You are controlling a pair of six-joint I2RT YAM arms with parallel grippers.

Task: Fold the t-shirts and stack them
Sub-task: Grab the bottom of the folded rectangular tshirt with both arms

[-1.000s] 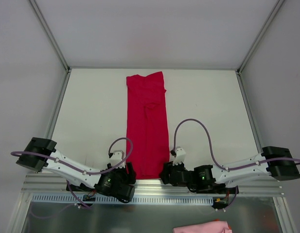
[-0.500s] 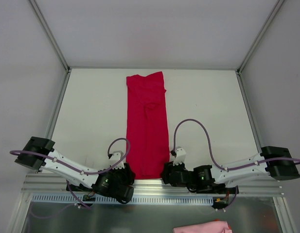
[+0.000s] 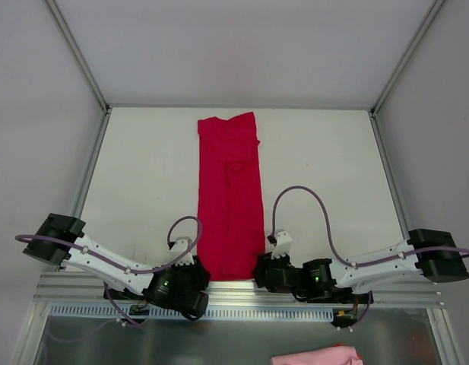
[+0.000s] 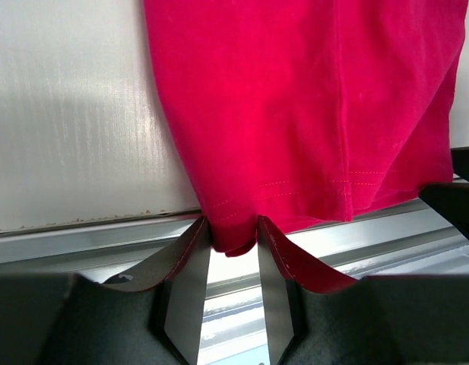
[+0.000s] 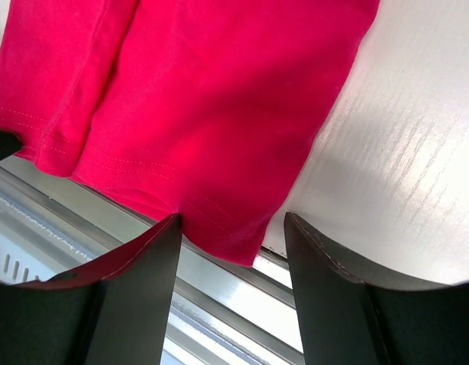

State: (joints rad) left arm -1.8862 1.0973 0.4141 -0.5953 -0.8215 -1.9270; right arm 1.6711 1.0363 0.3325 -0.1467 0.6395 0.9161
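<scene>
One t-shirt [image 3: 230, 198] lay lengthwise, near edge to far, on the table [image 3: 143, 190]; left gripper [image 4: 232, 228], narrowly open, straddled its near-left corner; right gripper [image 5: 232, 220], wide open, the near-right.

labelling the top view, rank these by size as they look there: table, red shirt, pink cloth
1. table
2. red shirt
3. pink cloth, smallest as seen, but the frame's bottom edge cuts it off, so its full size is unsure

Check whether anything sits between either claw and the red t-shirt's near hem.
Nothing visible does. The left claw straddles one near hem corner of the t-shirt, jaws close around it. The right claw stands open around the other corner.
</scene>
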